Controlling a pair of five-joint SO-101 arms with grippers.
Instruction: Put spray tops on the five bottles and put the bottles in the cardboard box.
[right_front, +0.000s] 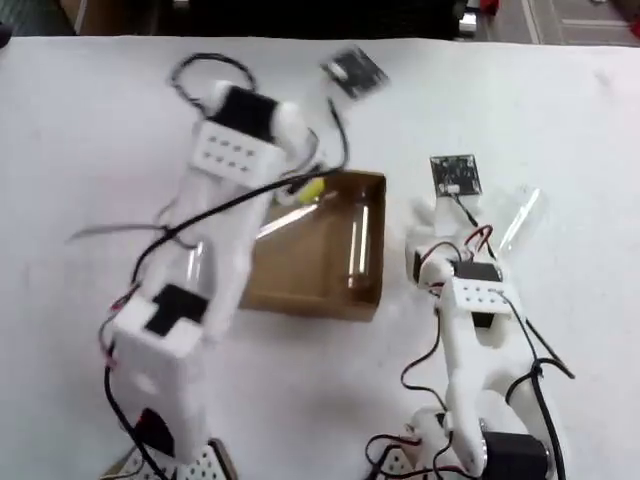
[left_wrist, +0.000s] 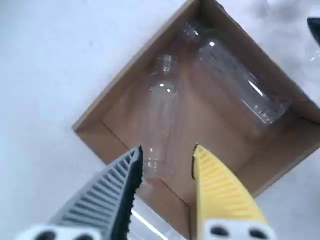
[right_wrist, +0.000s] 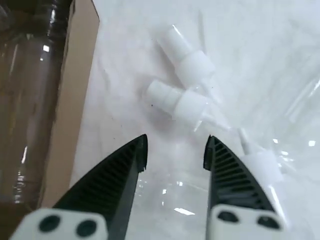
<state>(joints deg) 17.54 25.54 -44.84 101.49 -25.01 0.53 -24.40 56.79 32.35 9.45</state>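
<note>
High overhead; wrist views close, box (right_front: 300, 270) in all

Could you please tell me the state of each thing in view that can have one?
cardboard box: open-topped, upright.
bottles: two lying in the box, others on the table outside it, uncapped.
spray tops: loose, lying on their sides beside the box.
left gripper: open, above the box.
right gripper: open, above the spray tops.

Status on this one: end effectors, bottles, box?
Left end effector open, empty, above cardboard box. Right end effector open, empty, over three loose spray tops. Two bottles in box, no tops fitted.
</note>
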